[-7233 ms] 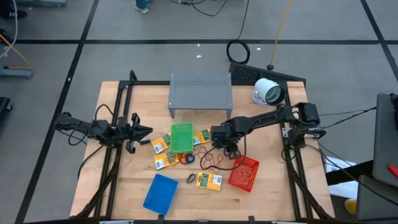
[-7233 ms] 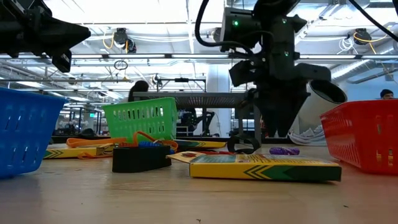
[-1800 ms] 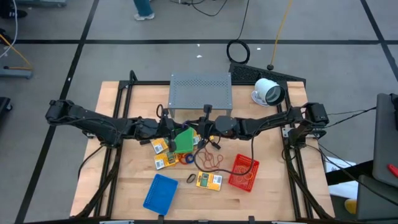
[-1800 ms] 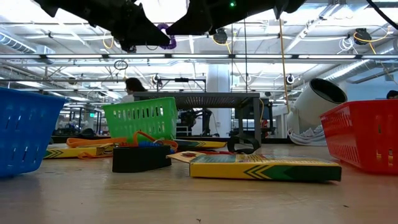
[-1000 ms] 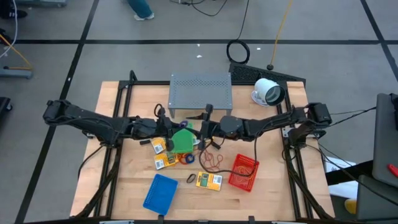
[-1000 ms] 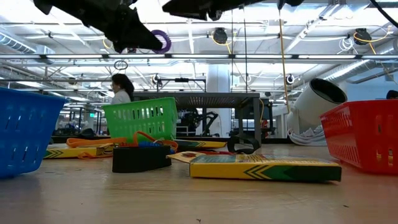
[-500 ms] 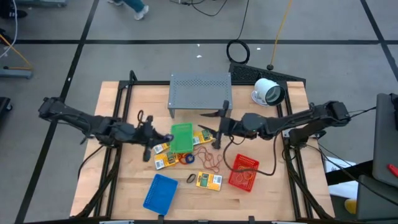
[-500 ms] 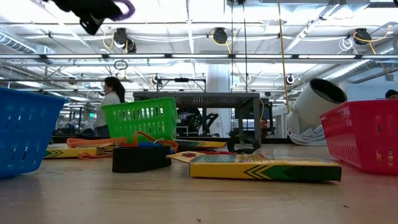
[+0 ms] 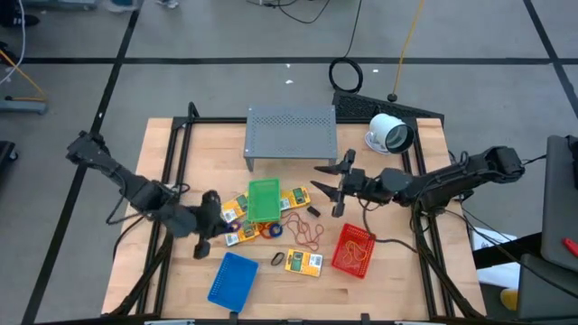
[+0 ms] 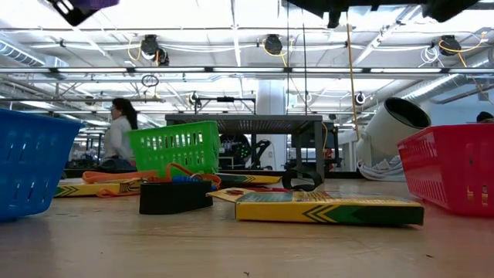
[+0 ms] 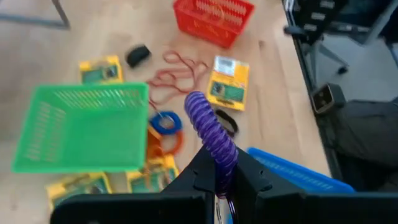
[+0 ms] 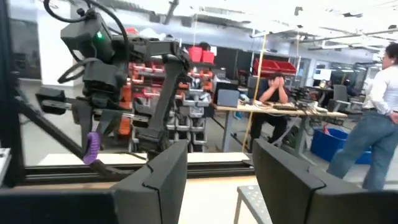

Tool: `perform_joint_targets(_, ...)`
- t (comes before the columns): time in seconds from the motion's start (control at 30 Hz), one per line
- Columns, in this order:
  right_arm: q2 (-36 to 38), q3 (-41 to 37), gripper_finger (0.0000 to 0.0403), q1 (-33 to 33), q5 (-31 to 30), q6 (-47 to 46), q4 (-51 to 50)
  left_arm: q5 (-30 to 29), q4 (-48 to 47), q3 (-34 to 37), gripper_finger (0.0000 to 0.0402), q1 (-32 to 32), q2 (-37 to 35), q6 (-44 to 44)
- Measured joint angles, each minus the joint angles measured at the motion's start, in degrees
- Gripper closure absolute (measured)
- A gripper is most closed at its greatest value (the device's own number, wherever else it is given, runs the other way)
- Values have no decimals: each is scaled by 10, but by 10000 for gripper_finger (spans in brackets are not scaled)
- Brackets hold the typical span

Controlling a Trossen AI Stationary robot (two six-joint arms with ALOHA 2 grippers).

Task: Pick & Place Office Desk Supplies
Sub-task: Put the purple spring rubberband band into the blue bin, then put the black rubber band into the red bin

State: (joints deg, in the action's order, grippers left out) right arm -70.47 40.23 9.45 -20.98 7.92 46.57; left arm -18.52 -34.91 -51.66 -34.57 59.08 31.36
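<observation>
Purple coiled ring [image 11: 211,138] sits pinched in the left gripper [image 11: 217,186], whose fingers are clamped together on it, held up above the wood table [image 9: 181,271]. Just beyond that gripper lie the blue basket [image 9: 233,279], a green basket [image 9: 264,199] and, farther off, a red basket [image 9: 353,250]: three baskets, one of each colour. Around the green basket I count three yellow packets; another [image 9: 304,263] lies between the blue and red baskets. A blue ring [image 11: 165,122] and an orange ring [image 11: 164,142] sit beside the green basket, a black ring [image 9: 276,260] near the lone packet, and red rubber bands [image 9: 308,234] tangle toward the red basket. The right gripper [image 9: 334,187] hangs with fingers spread apart, holding nothing, above the table beside the grey shelf [image 9: 291,134].
</observation>
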Motion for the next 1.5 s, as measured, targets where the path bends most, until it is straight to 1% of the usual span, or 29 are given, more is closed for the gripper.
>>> perform_joint_targets(0.13,8,-12,232,9,0,1,12,6,-13,-21,384,-32,49,75)
perform_joint_targets(0.27,8,-12,232,17,0,2,12,22,-12,-22,384,-58,100,154)
perform_joint_targets(0.43,8,-12,232,26,1,3,7,22,10,-22,384,-82,157,220)
perform_joint_targets(0.6,8,-12,232,38,1,4,7,38,28,-22,384,-96,201,261)
perform_joint_targets(0.73,8,-12,232,47,1,4,5,68,33,-22,384,-96,243,281)
perform_joint_targets(0.9,7,-12,232,53,1,2,-2,111,69,-22,384,-96,298,282)
perform_joint_targets(1.03,7,-12,232,53,1,1,-7,128,93,-22,384,-96,320,281)
perform_joint_targets(1.1,7,-12,232,53,1,1,-11,136,93,-22,371,-96,324,287)
perform_joint_targets(1.23,7,-12,232,53,1,-4,-25,143,93,-22,320,-96,326,292)
perform_joint_targets(1.33,7,-12,232,53,1,-12,-30,145,97,-22,289,-96,326,292)
perform_joint_targets(1.5,7,-12,232,53,1,-13,-37,143,99,-22,256,-88,326,290)
